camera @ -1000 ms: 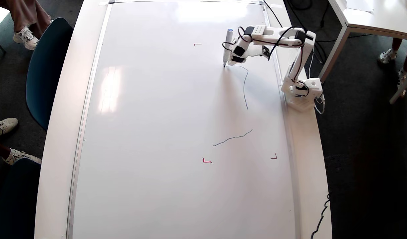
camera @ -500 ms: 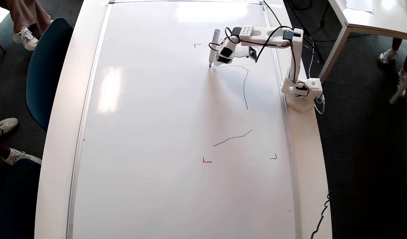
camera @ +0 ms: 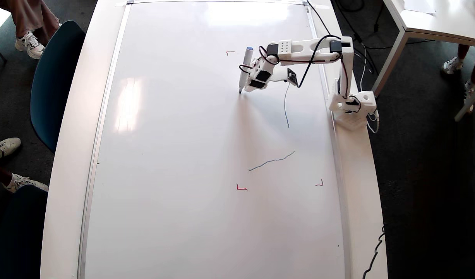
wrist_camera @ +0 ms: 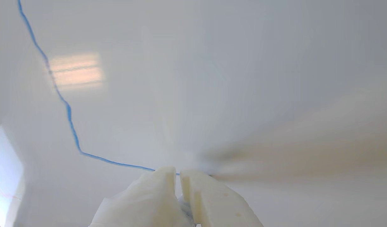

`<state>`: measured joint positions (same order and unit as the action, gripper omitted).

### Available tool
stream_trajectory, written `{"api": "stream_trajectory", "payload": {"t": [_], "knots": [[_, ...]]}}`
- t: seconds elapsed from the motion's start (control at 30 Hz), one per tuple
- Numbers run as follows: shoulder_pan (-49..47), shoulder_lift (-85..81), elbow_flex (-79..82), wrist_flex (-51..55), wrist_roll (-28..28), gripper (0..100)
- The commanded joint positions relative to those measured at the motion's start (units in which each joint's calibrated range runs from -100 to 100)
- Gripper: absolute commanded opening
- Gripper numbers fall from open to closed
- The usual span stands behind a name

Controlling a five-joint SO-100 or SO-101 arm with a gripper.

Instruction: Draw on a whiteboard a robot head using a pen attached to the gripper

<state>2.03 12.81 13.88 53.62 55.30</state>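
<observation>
The gripper (wrist_camera: 178, 177) is seen in the wrist view with its two fingers (wrist_camera: 155, 195) drawn together to a narrow slit, and nothing can be made out between the tips. The pen (camera: 245, 68) is carried at the gripper's side, standing steeply, its blue cap up and its dark tip set on the whiteboard (camera: 175, 155).

Over the last second the tip has been carried leftward along the top of the robot head (camera: 285, 110), and in the last half second it has been turned and brought down the overhead picture. It is judged that the top edge has been finished, the corner rounded, and the left side just begun. The fresh top stroke is now hidden under the arm in the overhead view, but a blue line (wrist_camera: 67, 107) is seen in the wrist view running in to the fingertips.

Farther off, only the right side and a slanted lower stroke (camera: 272, 160) are drawn. The outline is not yet closed, and no inner squares or stalk are present. The lower-left red mark (camera: 241, 188) lies well below the tip, so a long downward stroke is judged to be left.
</observation>
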Motion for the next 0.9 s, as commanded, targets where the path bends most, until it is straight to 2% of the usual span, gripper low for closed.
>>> {"api": "stream_trajectory", "payload": {"t": [0.0,0.37,0.87], "knots": [[-3.43,0.13,-1.44,0.6,-1.91,1],[-12.35,0.55,-3.62,0.6,-6.91,1],[-23.04,9.32,-12.16,0.68,-11.49,1]]}}
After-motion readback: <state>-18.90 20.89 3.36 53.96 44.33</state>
